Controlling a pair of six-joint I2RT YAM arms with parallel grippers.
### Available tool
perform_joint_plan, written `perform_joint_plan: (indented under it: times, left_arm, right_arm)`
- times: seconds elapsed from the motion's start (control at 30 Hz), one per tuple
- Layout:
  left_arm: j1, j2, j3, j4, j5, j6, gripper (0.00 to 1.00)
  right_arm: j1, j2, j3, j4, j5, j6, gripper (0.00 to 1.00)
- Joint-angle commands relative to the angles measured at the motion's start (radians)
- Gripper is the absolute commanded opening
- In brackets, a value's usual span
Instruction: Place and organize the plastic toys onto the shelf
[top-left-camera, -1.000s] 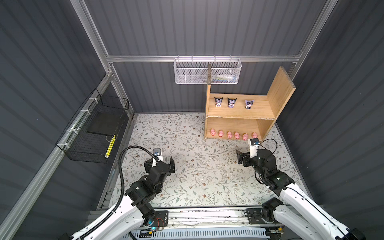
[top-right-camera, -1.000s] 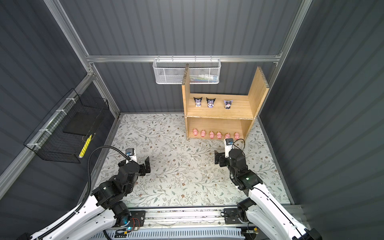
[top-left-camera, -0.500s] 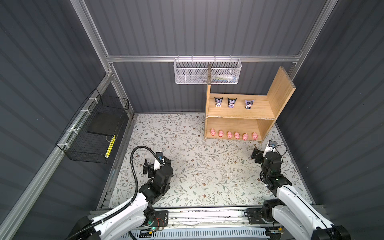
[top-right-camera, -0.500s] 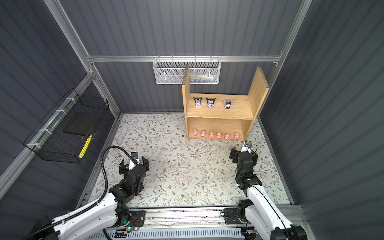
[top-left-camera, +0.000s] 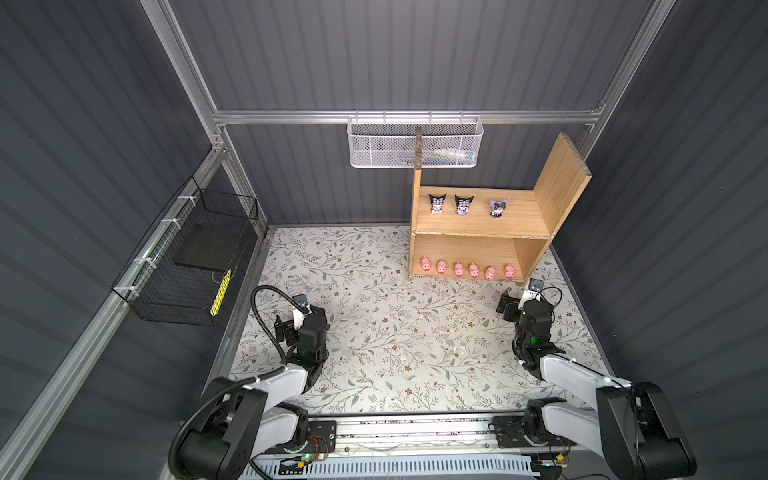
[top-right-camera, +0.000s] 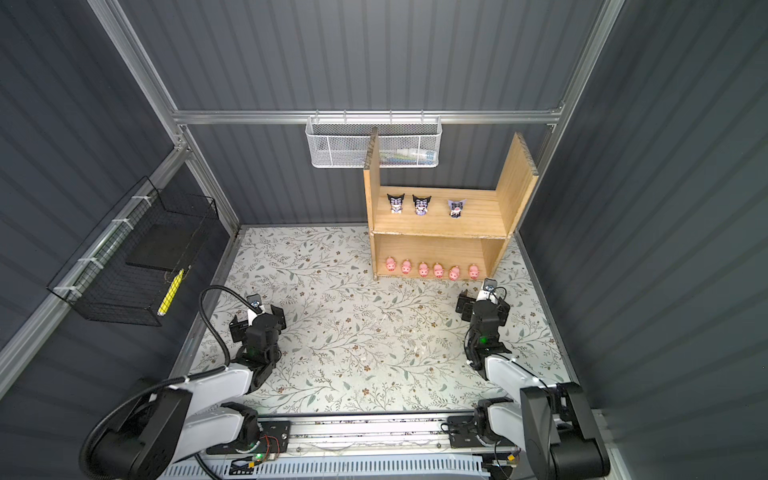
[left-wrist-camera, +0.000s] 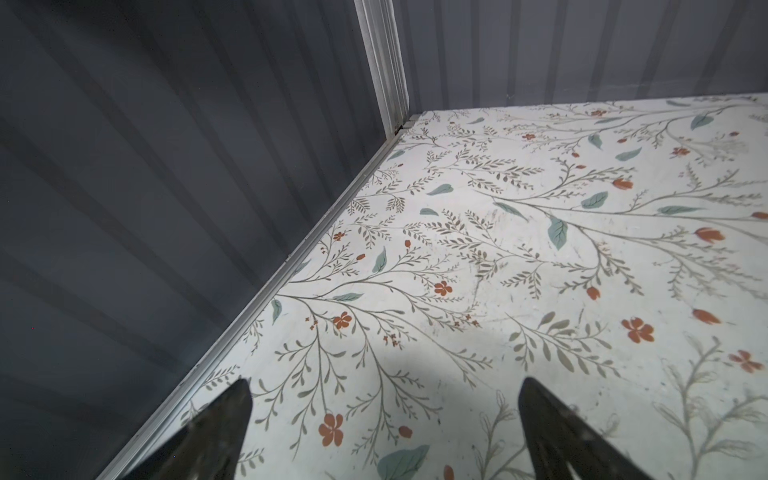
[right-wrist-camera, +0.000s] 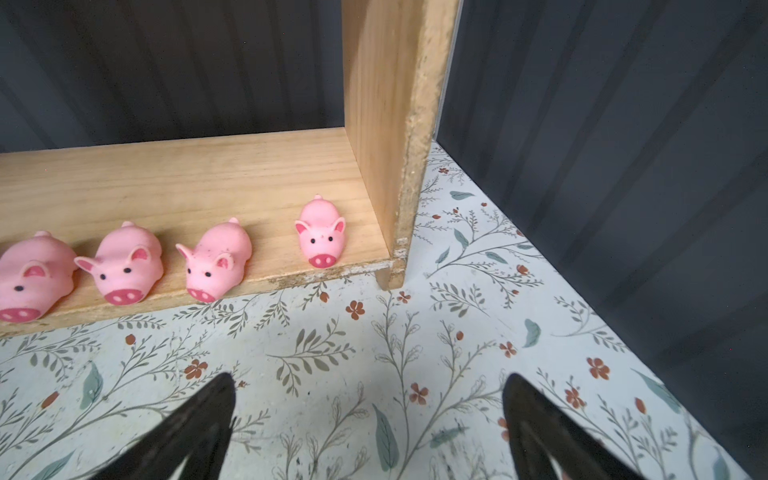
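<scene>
On the shelf (top-left-camera: 528, 218), figurines (top-left-camera: 463, 205) stand one level above pigs (top-left-camera: 473, 270).

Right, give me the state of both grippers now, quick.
Left gripper: open, holding nothing.
Right gripper: open, holding nothing.

Both top views: high overhead, far out, tilted toward back wall (top-left-camera: 374, 62); near-identical, sharing whole enclosure, shelf (top-left-camera: 478, 224) (top-right-camera: 440, 224) at rear right.
Left wrist view: low, close over floral mat (left-wrist-camera: 498, 249), facing what seems rear-left corner (left-wrist-camera: 399, 124).
Right wrist view: low, close, facing shelf's lower level and right side board; rightmost pig (right-wrist-camera: 320, 232) also in both top views (top-left-camera: 510, 271) (top-right-camera: 473, 272).
</scene>
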Motion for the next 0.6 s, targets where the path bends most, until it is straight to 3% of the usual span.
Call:
perform_joint_plan:
  times: [0.0, 0.27, 0.43, 0.57]
  left_arm:
    - [0.020, 0.083, 0.019, 0.226, 0.082, 0.055, 1.00]
    - [0.052, 0.188, 0.063, 0.300, 0.303, 0.119, 1.00]
    - [0.061, 0.265, 0.109, 0.325, 0.365, 0.177, 1.00]
    - [0.067, 0.349, 0.124, 0.390, 0.387, 0.207, 1.00]
  right_arm:
    - [-0.011, 0.044, 0.008, 0.153, -0.042, -0.033, 0.99]
    - [-0.013, 0.121, 0.025, 0.233, -0.080, -0.099, 0.99]
    - [-0.010, 0.229, -0.016, 0.443, -0.060, -0.123, 0.99]
    - [-0.014, 0.226, -0.009, 0.424, -0.067, -0.119, 0.99]
